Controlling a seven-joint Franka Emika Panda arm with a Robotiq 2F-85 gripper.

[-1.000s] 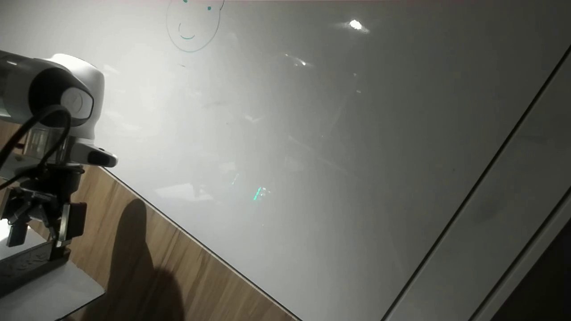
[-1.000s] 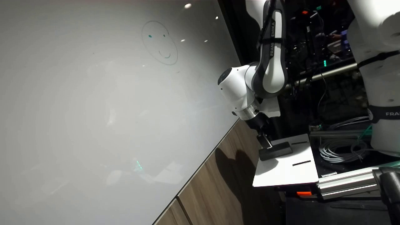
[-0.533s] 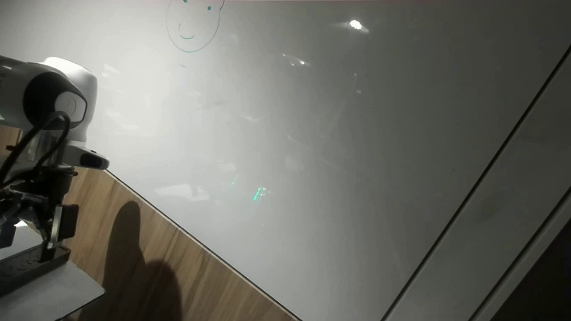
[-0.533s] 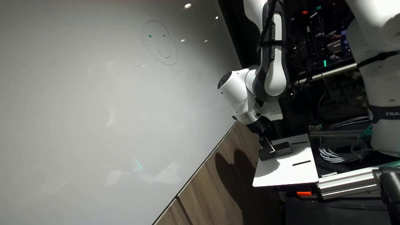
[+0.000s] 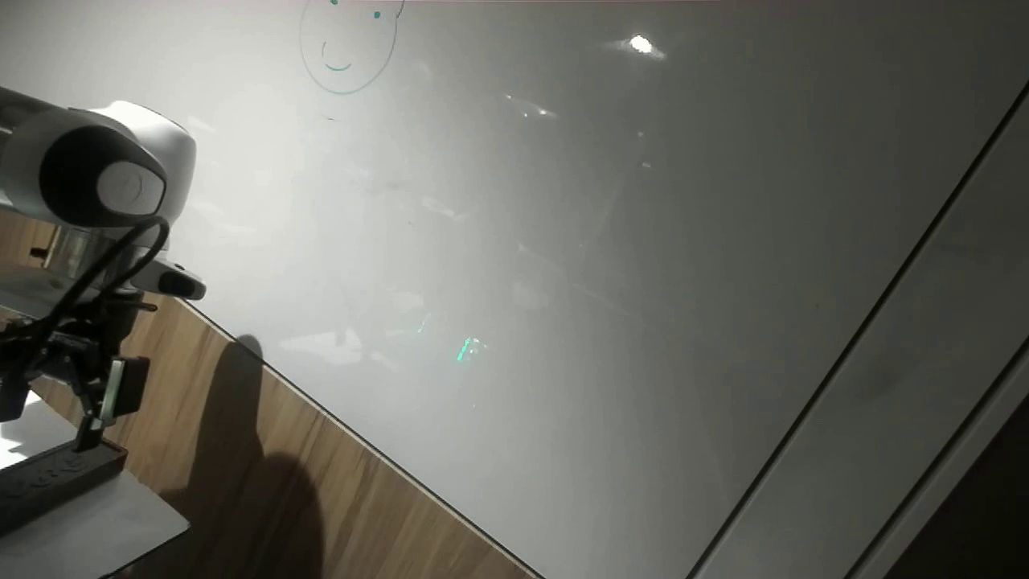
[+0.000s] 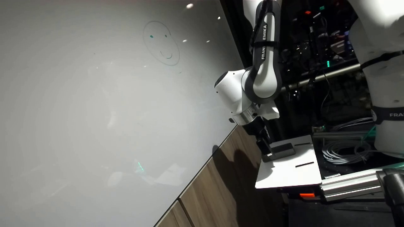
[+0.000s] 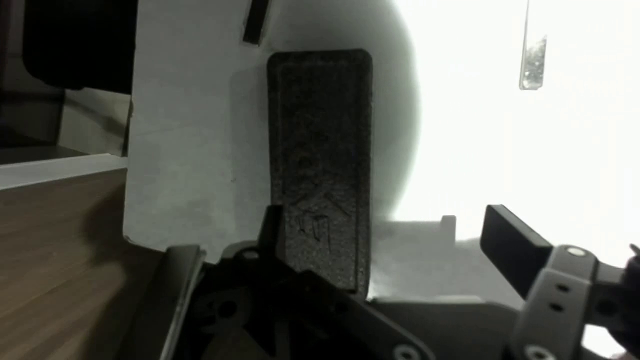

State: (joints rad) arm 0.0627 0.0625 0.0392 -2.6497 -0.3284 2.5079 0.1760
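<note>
A dark oblong block (image 7: 320, 150) with scratched marks on its top lies flat on a white panel (image 7: 185, 170). Both exterior views also show the block (image 5: 60, 482) (image 6: 285, 149) there. My gripper (image 7: 392, 235) stands open above its near end, jaws wide apart with nothing held. In the wrist view the left finger (image 7: 271, 225) overlaps the block's left edge; the right finger (image 7: 515, 245) is well to the right, over the bright panel. Whether the left finger touches the block I cannot tell. The gripper's linkage hides the block's nearest corner.
A large whiteboard (image 6: 94, 126) with a drawn smiley face (image 6: 161, 44) stands beside the arm. Wood panelling (image 6: 205, 195) runs below it. Coiled cables (image 6: 344, 151) and a metal rail (image 6: 350, 186) lie near the white panel. The arm's own base stands at the right.
The arm dipped slightly, then shifted towards the whiteboard, and the hand's angle over the block changed a little. The block stays where it was, and the jaws remain wide.
</note>
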